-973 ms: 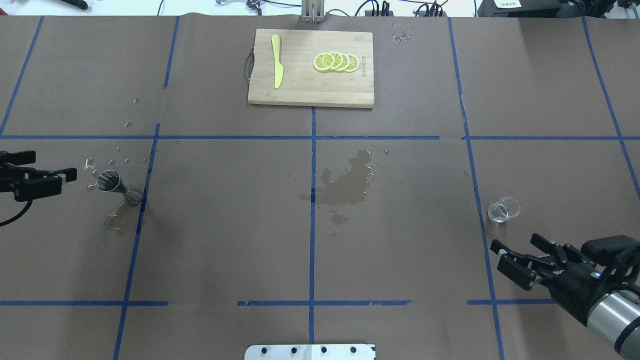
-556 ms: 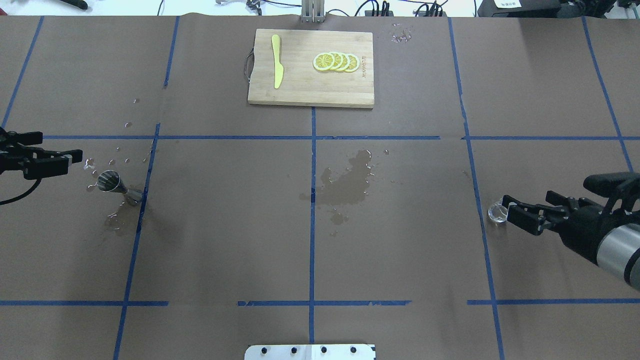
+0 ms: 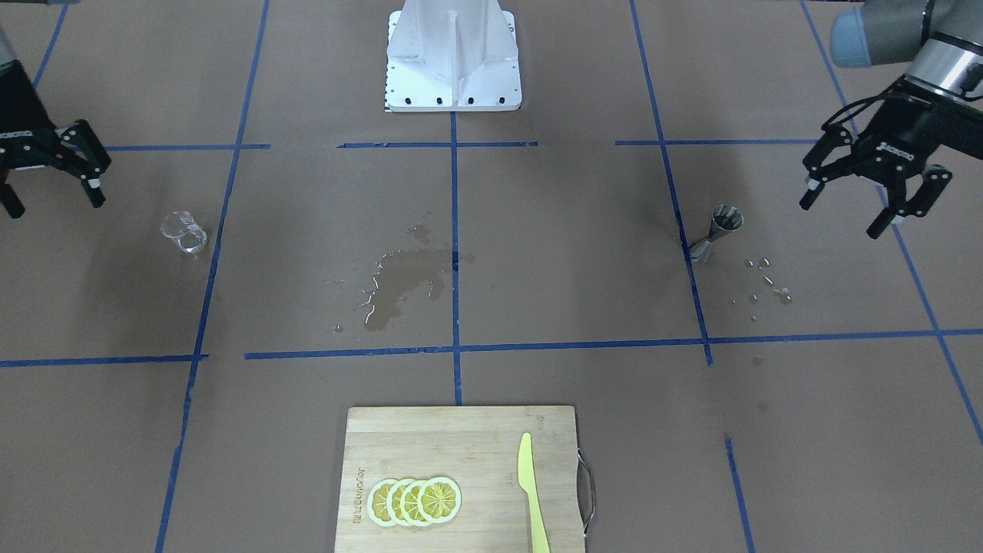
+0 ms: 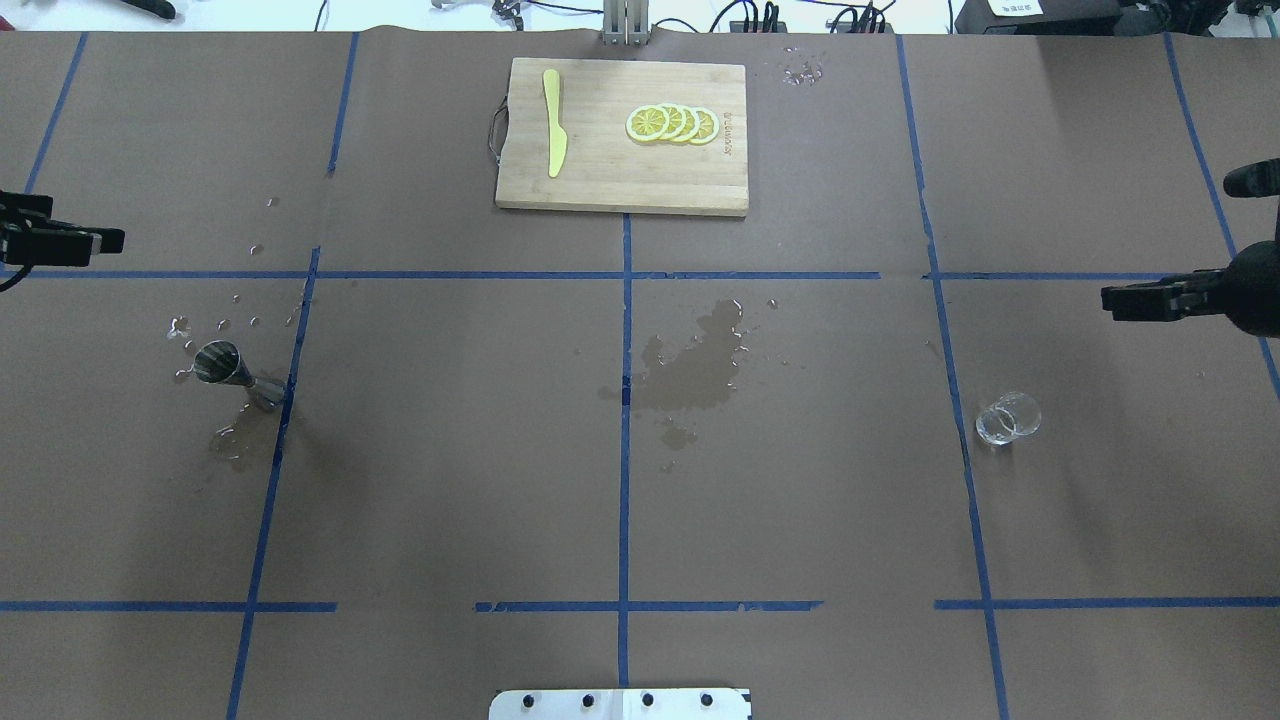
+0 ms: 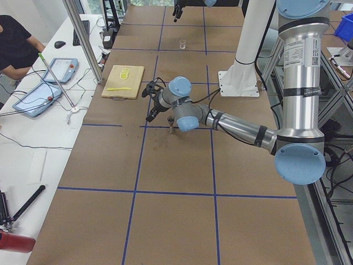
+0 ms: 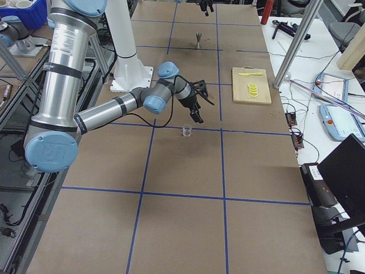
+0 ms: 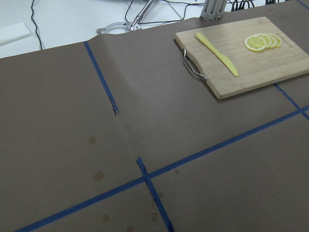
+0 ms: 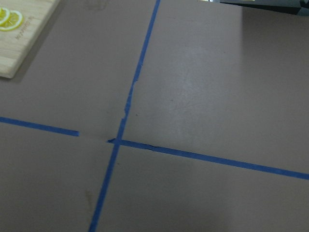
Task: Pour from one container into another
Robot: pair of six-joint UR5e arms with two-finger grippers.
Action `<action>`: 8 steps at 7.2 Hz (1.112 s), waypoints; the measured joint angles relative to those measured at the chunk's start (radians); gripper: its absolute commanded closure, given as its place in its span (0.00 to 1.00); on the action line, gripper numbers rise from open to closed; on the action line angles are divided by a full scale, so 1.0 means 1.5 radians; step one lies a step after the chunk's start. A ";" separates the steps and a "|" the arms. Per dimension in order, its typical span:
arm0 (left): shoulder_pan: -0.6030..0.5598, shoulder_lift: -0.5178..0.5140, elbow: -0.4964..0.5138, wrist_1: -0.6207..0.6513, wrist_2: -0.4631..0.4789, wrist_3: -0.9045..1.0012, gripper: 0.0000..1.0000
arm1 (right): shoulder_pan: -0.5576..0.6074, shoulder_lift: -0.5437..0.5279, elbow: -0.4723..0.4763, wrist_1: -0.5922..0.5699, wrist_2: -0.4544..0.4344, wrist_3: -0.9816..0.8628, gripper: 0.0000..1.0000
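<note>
At the left of the overhead view the left gripper [image 4: 95, 240] is held raised near the picture's edge, beyond the metal jigger [image 4: 228, 368] and well apart from it. In the front-facing view its fingers [image 3: 806, 196] are seen spread apart with nothing between them, so the jigger is not gripped. The jigger is stood upright just beside a blue tape line, a scatter of droplets [image 4: 215, 322] and a damp patch lying around its foot; it is judged that liquid has been lost there, and whether any is left inside cannot be told.

Toward the middle a larger wet stain [image 4: 700, 365] is spread over the brown paper, about halfway between the two vessels, which suggests a pouring spot shared by both arms. At the far edge a wooden cutting board [image 4: 620, 190] is laid, with a yellow knife [image 4: 553, 122] and lemon slices [image 4: 672, 124] set on it, kept out of the working lanes; no part in the pour is apparent for them.

Further right the small clear glass [image 4: 1008, 418] is stood upright and alone, just right of a tape line. The right gripper [image 4: 1135, 298] is held beyond it and well apart, its fingers [image 3: 91, 173] likewise spread and empty in the front-facing view. With both vessels resting free on the counter, no pour is in hand.
</note>
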 measured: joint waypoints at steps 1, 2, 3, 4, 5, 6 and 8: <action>-0.026 -0.025 0.017 0.071 -0.012 0.049 0.00 | 0.072 0.008 -0.031 -0.052 0.068 -0.108 0.00; -0.054 -0.073 0.027 0.191 -0.016 0.118 0.00 | 0.131 0.019 -0.051 -0.132 0.107 -0.231 0.00; -0.087 -0.135 0.043 0.330 -0.018 0.197 0.00 | 0.187 0.048 -0.065 -0.246 0.125 -0.360 0.00; -0.123 -0.181 0.063 0.429 -0.021 0.255 0.00 | 0.234 0.073 -0.076 -0.342 0.143 -0.454 0.00; -0.161 -0.195 0.087 0.471 -0.048 0.294 0.00 | 0.267 0.083 -0.089 -0.393 0.179 -0.502 0.00; -0.201 -0.175 0.120 0.475 -0.111 0.328 0.00 | 0.287 0.086 -0.101 -0.413 0.217 -0.519 0.00; -0.252 -0.073 0.196 0.350 -0.193 0.363 0.00 | 0.297 0.089 -0.119 -0.422 0.242 -0.520 0.00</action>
